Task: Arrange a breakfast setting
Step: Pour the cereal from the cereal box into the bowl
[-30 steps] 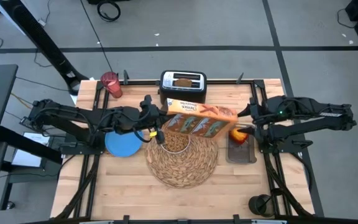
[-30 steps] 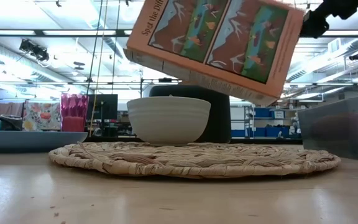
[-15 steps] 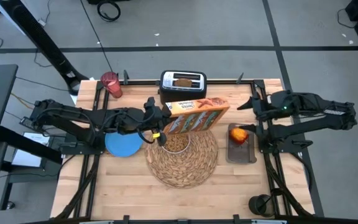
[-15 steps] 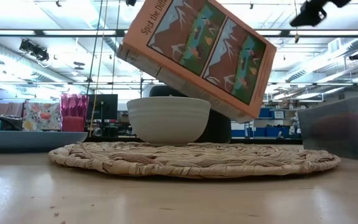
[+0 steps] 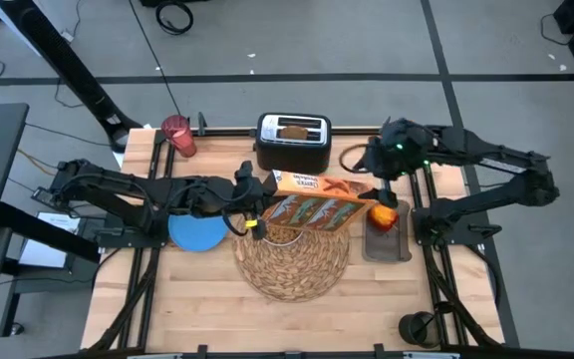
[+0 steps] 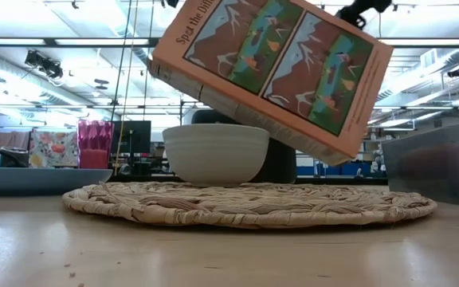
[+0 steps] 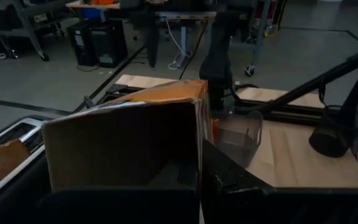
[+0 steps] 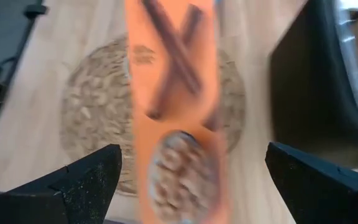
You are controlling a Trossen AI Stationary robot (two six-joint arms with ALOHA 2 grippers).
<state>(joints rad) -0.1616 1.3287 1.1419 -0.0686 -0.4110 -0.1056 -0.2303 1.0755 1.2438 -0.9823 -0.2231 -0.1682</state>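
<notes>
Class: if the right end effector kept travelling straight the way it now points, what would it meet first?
Probably the orange cereal box: it fills the space ahead of the open right end effector, with the woven placemat beyond it. Depth is unclear.

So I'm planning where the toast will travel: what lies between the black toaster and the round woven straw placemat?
In the high view, the tilted orange cereal box, held by the left claw, hangs between the black toaster and round woven straw placemat.

A tilted orange cardboard cereal box [image 5: 315, 202] hangs over the white bowl [image 6: 215, 153], blocking access from above. The near half of the round woven straw placemat [image 5: 297, 267] lies open.
</notes>
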